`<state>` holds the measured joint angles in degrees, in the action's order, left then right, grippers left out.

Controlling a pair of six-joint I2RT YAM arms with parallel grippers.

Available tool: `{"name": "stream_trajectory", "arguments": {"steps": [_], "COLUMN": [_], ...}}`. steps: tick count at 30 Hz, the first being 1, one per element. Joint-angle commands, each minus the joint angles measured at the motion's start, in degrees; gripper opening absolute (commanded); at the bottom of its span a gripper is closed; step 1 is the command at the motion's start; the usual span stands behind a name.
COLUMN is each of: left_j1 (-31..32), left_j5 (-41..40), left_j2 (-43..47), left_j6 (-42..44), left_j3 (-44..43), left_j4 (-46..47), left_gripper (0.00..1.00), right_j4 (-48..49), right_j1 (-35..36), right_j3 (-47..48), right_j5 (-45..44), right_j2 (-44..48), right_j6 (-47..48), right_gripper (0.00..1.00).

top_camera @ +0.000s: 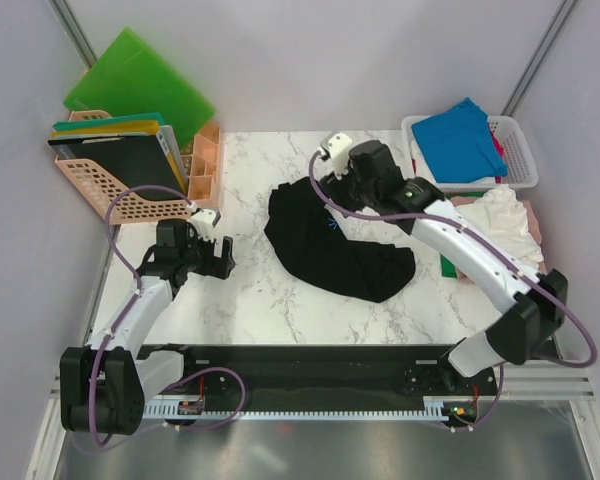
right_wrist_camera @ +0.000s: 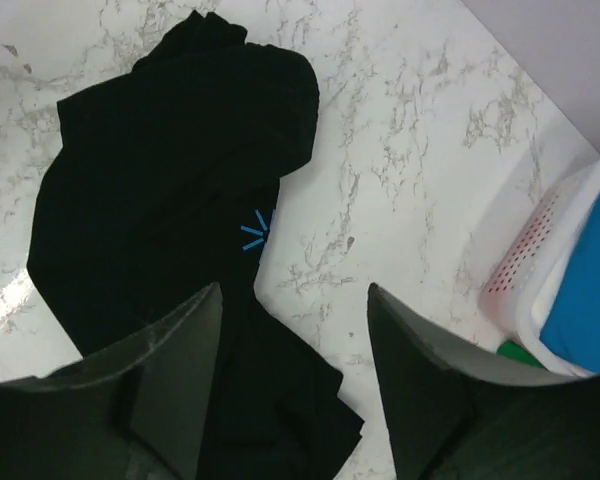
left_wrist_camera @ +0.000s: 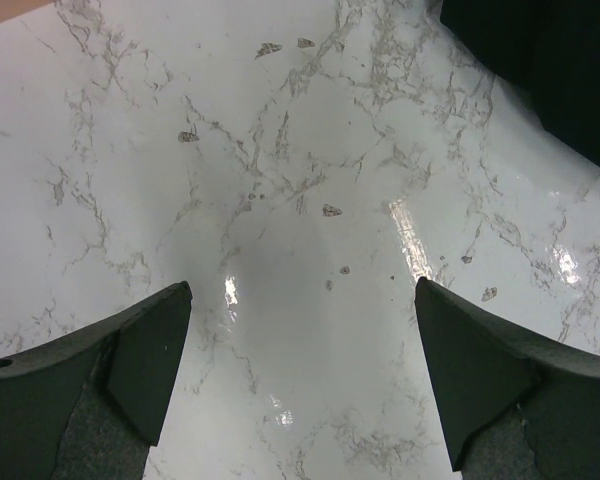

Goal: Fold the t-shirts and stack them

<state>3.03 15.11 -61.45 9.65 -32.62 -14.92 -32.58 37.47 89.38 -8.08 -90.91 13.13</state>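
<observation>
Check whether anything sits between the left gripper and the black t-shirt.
Nothing visible does. Only bare marble table lies between the open left gripper and the crumpled black t-shirt at the table's middle.

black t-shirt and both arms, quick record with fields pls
black t-shirt: crumpled, unfolded, mid-table
left gripper: fingers open over the bare marble table, holding nothing
right gripper: fingers apart above the black t-shirt's edge, nothing gripped
blue t-shirt: in the white basket, far right
white t-shirt: heaped beside the basket
</observation>
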Motion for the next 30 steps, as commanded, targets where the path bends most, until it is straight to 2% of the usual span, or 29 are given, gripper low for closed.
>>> {"name": "stream_trajectory", "arguments": {"steps": [1,5,7,9,11,19,30], "left_j1": [0.0,0.0,0.0,0.0,0.0,0.0,0.0], "left_j5": [0.7,0.7,0.8,0.8,0.6,0.2,0.6], "left_j2": [-0.3,-1.0,-0.5,-0.4,-0.5,0.7,-0.2], "left_j6": [2.3,2.2,2.2,2.2,2.2,2.2,2.4], "left_j3": [-2.2,-2.4,-2.3,-2.2,-2.2,-1.7,-2.1], "left_j4": [0.1,0.0,0.1,0.0,0.0,0.1,0.0], "left_gripper": [1.00,1.00,1.00,1.00,1.00,1.00,1.00], "right_j4": [-4.8,-2.3,-1.6,-2.0,-2.3,-2.7,-5.6], "right_j1": [-0.6,-1.8,-3.4,-6.1,-7.6,-14.5,-14.9], "right_j3": [-10.9,-23.2,-26.0,-26.2,-26.7,-29.5,-33.2], "right_j5": [0.2,4.4,6.4,8.0,11.1,12.6,12.5], "right_j2": [8.4,11.5,12.0,11.6,9.9,4.6,4.7], "right_j6": [-3.7,-5.0,-4.5,-3.5,-2.4,0.7,2.8], "right_gripper": [0.65,0.52,0.44,0.42,0.41,0.42,0.42]}}
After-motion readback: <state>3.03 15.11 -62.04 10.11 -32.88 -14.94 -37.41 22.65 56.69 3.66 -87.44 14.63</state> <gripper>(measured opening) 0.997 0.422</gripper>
